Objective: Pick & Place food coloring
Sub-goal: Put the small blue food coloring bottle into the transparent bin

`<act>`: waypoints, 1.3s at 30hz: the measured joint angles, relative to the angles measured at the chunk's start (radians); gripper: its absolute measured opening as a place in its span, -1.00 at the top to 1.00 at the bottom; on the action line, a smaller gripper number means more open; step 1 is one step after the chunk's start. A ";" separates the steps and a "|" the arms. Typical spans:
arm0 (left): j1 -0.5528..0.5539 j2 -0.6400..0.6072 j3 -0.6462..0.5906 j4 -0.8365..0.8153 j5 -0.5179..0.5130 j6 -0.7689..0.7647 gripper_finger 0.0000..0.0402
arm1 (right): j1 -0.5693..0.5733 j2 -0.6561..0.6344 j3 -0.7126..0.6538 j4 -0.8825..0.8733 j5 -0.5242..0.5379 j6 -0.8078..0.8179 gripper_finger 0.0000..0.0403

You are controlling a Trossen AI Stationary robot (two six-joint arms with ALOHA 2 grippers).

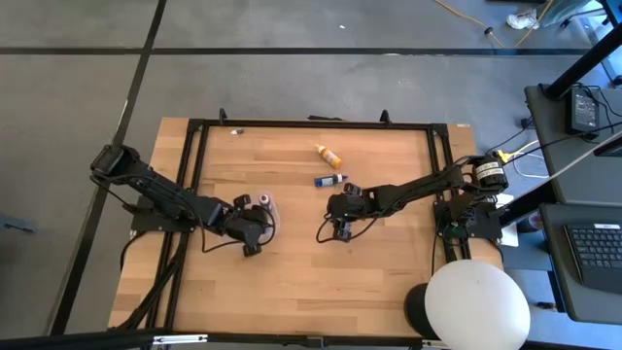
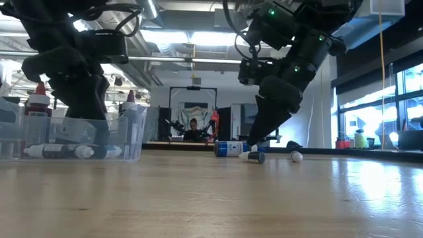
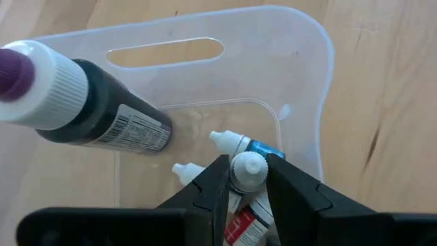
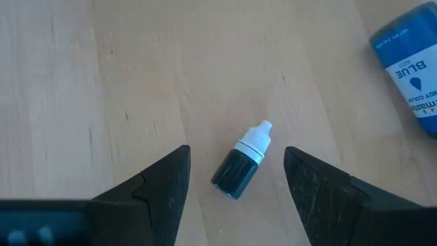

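A clear plastic tray [image 3: 300,61] lies on the wooden table left of centre, with several small food coloring bottles [image 3: 232,142] lying inside and a large dark bottle [image 3: 102,116] with a white cap standing upright. My left gripper [image 3: 247,158] hangs over the tray [image 1: 264,206], shut on a small white-capped bottle [image 3: 247,171]. My right gripper [image 4: 235,149] stands open near the table's middle [image 1: 333,231]. Its fingers flank a tiny dark bottle [image 4: 240,166] lying on the wood, without touching it. My left gripper pinches the small bottle at its white cap [image 3: 247,179] between its two fingers. The fingers slant down into the tray. The bottle's body is hidden beneath its cap, above the other bottles; whether it rests on them I cannot tell.
A larger blue bottle [image 1: 330,180] and an orange-yellow bottle [image 1: 328,156] lie on the table beyond my right gripper. Two more small bottles [image 2: 253,157] lie on the wood near the blue one [image 2: 231,148]. A black frame [image 1: 311,124] borders the table.
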 joint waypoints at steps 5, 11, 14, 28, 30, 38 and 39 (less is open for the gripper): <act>0.000 -0.003 0.001 -0.006 0.009 0.007 0.56 | 0.000 0.000 0.000 0.000 0.000 -0.001 -0.18; 0.000 -0.009 0.002 -0.015 0.037 0.007 0.56 | 0.000 0.000 0.000 0.000 0.000 -0.002 -0.18; 0.000 -0.009 0.002 -0.016 0.050 0.008 0.56 | 0.000 0.000 0.000 0.000 0.000 -0.002 -0.18; 0.000 -0.006 0.041 -0.110 0.093 -0.006 0.56 | 0.000 0.000 0.000 0.000 0.001 -0.006 -0.18; 0.000 -0.006 0.042 -0.112 0.117 -0.003 0.56 | 0.000 0.000 0.000 0.000 0.001 -0.006 -0.18; 0.001 -0.007 0.045 -0.120 0.158 -0.004 0.56 | 0.000 0.000 0.000 0.000 0.001 -0.006 -0.18; 0.001 -0.008 0.045 -0.123 0.158 -0.004 0.56 | 0.000 0.000 0.000 0.000 0.001 -0.007 -0.18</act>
